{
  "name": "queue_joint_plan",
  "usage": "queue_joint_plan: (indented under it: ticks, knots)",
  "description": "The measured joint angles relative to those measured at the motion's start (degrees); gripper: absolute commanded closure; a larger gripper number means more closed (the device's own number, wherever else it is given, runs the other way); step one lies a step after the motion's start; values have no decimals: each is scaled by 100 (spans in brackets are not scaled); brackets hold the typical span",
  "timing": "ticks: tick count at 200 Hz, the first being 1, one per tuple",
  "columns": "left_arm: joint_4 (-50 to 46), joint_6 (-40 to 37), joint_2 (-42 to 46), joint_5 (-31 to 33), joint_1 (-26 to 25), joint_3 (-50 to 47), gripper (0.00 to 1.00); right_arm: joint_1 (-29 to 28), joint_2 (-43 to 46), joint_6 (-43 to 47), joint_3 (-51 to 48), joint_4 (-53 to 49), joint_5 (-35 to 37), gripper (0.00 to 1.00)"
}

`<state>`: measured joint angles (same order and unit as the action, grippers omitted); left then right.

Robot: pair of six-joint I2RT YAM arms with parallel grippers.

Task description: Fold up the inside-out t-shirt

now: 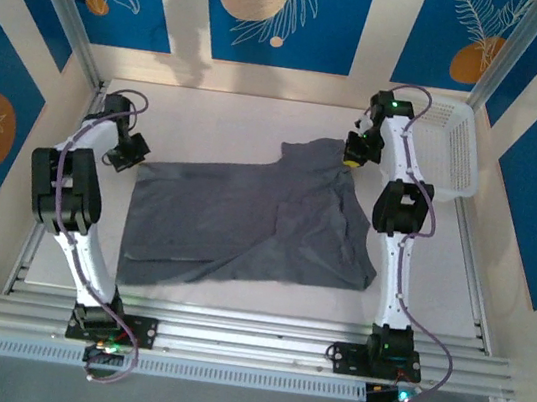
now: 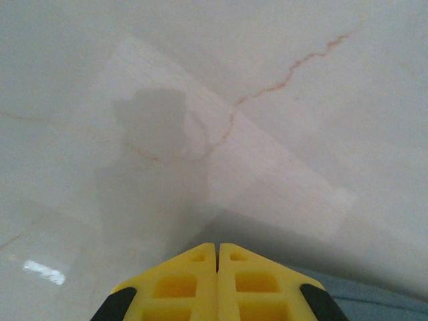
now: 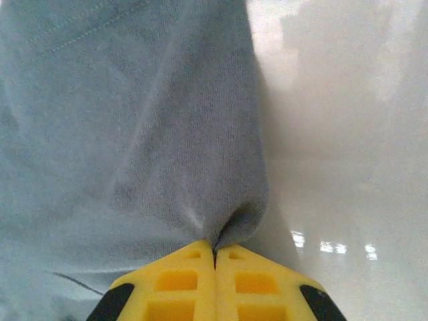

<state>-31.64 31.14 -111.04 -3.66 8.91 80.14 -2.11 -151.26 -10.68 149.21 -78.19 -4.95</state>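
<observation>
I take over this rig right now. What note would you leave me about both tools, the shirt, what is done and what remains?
Left tool: shut, over the bare white table at the left edge of the slate-grey soft fabric t-shirt; the shirt's far left corner is pinched between its fingers.
Right tool: shut on a pinch of the shirt at its far right corner.
Shirt: spread across mid-table, rumpled on the right. White mesh basket: far right corner, apart from it.
Done: no neat fold visible yet.
Left: all the folding.

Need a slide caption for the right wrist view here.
Right gripper, shut, pinches a bunched fold of the inside-out t-shirt, with the glossy white table bare alongside.
</observation>
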Motion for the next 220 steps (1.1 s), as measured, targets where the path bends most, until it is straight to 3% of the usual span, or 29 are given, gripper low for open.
queue_joint_plan:
  ticks: [57,134,177,220]
  knots:
    - [114,46,632,-188,4,-721,100,-2,1309,-52,-1305,592,-319,100]
    - [232,177,2271,-11,9,-1941,100,-17,2833,-588,-4743,2124,-472,100]
    - [249,216,2702,50,9,-2540,100,-11,3204,-737,-5202,2435,-442,100]
    - [348,352,3571,245,9,-3073,100,-11,4586,-1102,-6384,3259,-396,100]
